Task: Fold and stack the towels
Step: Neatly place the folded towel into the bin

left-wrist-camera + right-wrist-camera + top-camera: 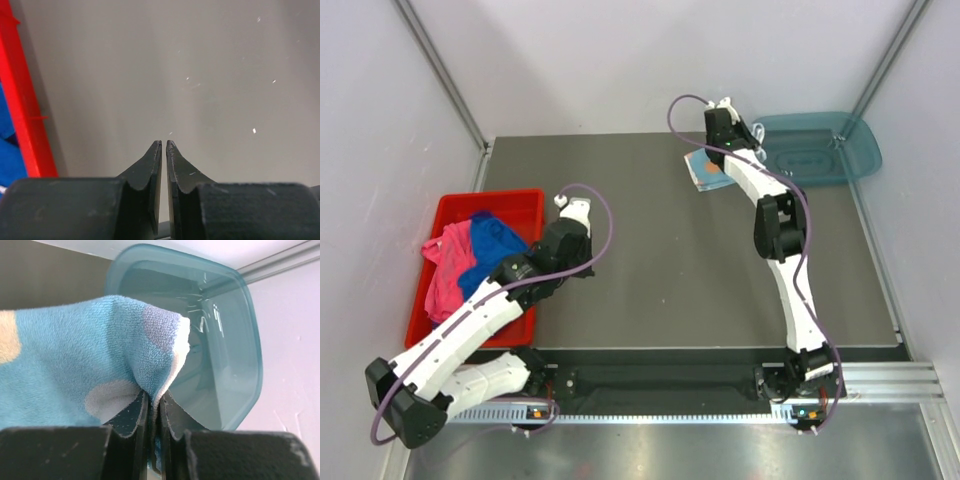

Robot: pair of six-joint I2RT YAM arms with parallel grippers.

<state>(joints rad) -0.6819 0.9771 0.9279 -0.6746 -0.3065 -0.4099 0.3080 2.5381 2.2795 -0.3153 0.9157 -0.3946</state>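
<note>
The light blue terry towel with the coloured dots is pinched at a bunched-up fold by the right gripper, jaws clamped tight on the cloth. That's over at the far side of the dark grey table, right beside the teal plastic tray. My guess is it's gripped at the fold so the layers hold together on the way to the tray. Can't tell if the rest of it hangs clear of the table.

The tray's near rim is just ahead of the fingertips, so the cloth has to clear that lip, and past the tray there's only wall, so not much room that way.

A pink towel and a royal blue towel sit crumpled in the red plastic bin at the left edge. Can't spot a purple one.

The left gripper hangs over bare table just beside the bin wall, jaws pressed together on nothing, probably keeping out of the way. There's loads of open table between the arms for spreading the next one.
</note>
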